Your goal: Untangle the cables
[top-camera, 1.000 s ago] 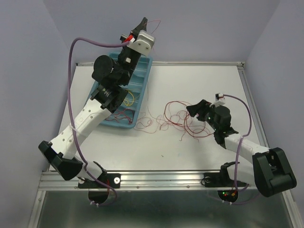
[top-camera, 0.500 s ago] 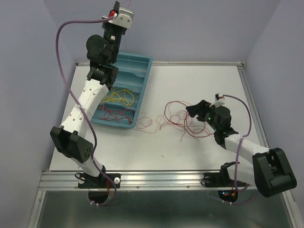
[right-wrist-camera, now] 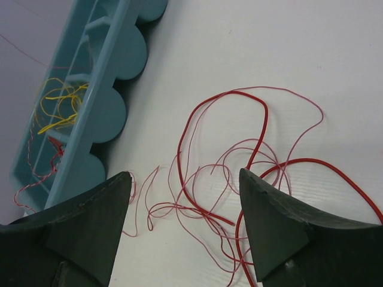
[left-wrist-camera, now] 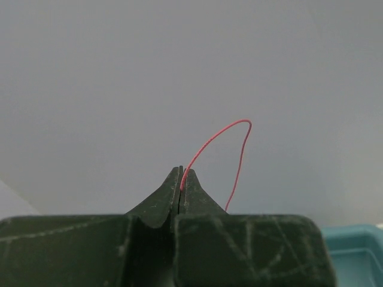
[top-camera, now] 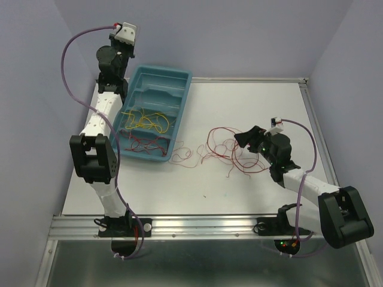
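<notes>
My left gripper [top-camera: 115, 40] is raised high at the back left, beside the wall. In the left wrist view it [left-wrist-camera: 181, 179] is shut on a thin red wire [left-wrist-camera: 215, 136] that loops up and back down. A tangle of thin red wires [top-camera: 230, 152] lies on the white table, right of centre. My right gripper [top-camera: 245, 139] hangs open just above it, and the wires [right-wrist-camera: 239, 179] show between its jaws. Yellow wires [top-camera: 146, 119] and more red wires [top-camera: 143, 143] lie in the teal tray [top-camera: 179, 81].
The teal tray [right-wrist-camera: 114, 60] has scalloped compartments and stands at the back left of the table. A few red strands [top-camera: 182, 155] trail from its near corner towards the tangle. Purple cords run along both arms. Walls close in on the left, back and right.
My left arm has swung left from above the tray and come down along the left wall, still gripping the red wire. The tray's contents are now uncovered. The right arm has not moved.
</notes>
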Motion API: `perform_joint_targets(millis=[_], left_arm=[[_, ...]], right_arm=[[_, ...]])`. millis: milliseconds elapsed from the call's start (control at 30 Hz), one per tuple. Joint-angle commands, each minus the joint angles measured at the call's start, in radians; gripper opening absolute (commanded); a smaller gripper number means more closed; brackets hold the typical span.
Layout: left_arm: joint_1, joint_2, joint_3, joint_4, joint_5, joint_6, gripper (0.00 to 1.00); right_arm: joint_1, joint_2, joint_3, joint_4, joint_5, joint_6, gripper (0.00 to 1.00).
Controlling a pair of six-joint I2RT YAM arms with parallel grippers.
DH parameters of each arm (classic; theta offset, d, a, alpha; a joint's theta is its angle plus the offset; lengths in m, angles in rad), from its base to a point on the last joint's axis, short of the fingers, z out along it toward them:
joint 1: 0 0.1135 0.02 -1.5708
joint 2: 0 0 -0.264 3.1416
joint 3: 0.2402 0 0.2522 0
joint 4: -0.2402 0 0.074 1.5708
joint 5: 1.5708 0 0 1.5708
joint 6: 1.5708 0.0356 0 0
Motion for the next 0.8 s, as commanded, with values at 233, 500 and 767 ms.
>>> perform_joint_targets(millis=[233,500,767], left_arm=[[0.037,0.085,-0.044,0.061,0.161,-0.050,0.00],[-0.004,0.009,-0.148,-0.028,0.327,0.077,0.00],[-0.033,0.087,-0.097,-0.395,0.351,0.399,0.00]], right_arm=[[0.005,-0.004,-0.016,0.064,-0.011,-0.001,0.78],[0.003,0.006,-0.015,0.065,-0.016,0.002,0.78],[0.005,0.024,-0.010,0.067,-0.024,0.005,0.78]])
